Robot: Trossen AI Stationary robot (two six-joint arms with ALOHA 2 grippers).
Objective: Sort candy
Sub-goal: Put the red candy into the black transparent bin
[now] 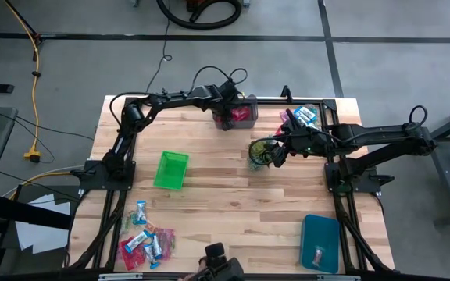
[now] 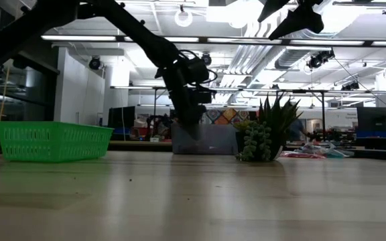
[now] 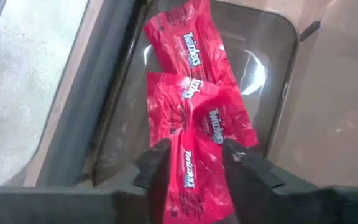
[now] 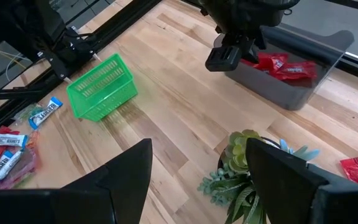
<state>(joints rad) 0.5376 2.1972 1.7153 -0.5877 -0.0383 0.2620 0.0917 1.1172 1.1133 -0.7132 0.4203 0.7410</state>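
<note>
Left gripper (image 3: 194, 155): over clear grey bin (image 1: 226, 119), fingers apart, straddling red Twizzlers packet (image 3: 191, 180); two more red packets (image 3: 188, 56) lie in bin. Right gripper (image 4: 197, 168): above spiky green plant (image 1: 261, 152) beside bin, fingers wide apart, holding nothing. Candy pile (image 1: 145, 240): well away from bin, past green basket (image 1: 170, 170).

The left arm reaches across to the table's far edge, its left gripper (image 3: 194, 158) pointing down, fingers parted. The right arm stretches in toward the middle — its right gripper (image 4: 197, 168) hangs high, fingers spread wide.
</note>
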